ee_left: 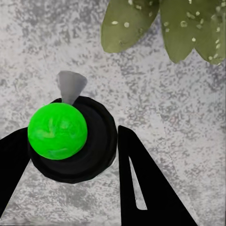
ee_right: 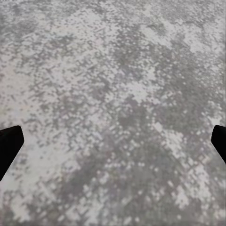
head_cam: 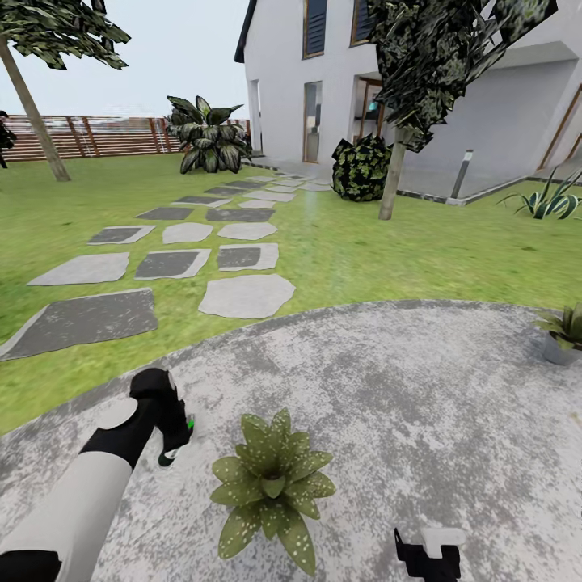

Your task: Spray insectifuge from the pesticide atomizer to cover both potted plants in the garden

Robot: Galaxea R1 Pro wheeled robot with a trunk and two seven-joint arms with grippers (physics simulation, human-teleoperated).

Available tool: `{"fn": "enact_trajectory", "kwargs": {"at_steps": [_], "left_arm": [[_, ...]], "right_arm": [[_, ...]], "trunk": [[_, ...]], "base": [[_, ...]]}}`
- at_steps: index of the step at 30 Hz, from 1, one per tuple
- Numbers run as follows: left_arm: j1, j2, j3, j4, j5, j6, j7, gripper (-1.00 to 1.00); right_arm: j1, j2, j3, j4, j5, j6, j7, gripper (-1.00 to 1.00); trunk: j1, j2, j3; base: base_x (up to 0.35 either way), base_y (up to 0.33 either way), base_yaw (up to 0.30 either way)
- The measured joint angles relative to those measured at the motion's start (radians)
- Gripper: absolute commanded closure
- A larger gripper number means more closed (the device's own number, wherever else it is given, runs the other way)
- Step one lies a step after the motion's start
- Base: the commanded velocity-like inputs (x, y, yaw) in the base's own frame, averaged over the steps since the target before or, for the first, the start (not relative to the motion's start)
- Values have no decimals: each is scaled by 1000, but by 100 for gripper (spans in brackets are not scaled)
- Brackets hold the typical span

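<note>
Left end effector (ee_left: 77,155): fingers astride the slim black atomizer bottle (ee_left: 70,136); closed.
Bottle axis: upright above grey patio (head_cam: 420,388).
Nearest speckled potted rosette (head_cam: 273,483): four o'clock from bottle.
Right end effector (head_cam: 428,558): wide open, empty.

**Surfaces in the garden**

The patio (head_cam: 388,388) looks like rough, mottled grey stone, matt throughout. The stepping stones (head_cam: 246,296) are flat matt slabs, pale and dark grey. The fence (head_cam: 97,136) is reddish wooden slats. The pesticide atomizer (ee_left: 70,139) has a glossy green cap on smooth black plastic. The near potted plant (head_cam: 273,483) bears matt, white-speckled leaves.
</note>
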Motion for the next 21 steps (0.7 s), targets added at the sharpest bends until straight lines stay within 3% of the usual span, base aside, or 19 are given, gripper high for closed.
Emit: {"fn": "enact_trajectory", "kwargs": {"at_steps": [3,11,21], "left_arm": [[0,-3,-2,-15,0,17,-3,100],[-2,-58,-5,-18,-10,19,-2,100],[-2,-63,-6,-18,-11,18,-2,100]], "right_arm": [[-1,0,0,0,0,0,-1,-100],[0,0,0,0,0,0,-2,-100],[0,1,0,0,0,0,-2,-100]], "trunk": [[0,0,0],[0,0,0],[1,0,0]], "base": [[0,-239,147],[0,-269,197],[-218,-187,5]]}}
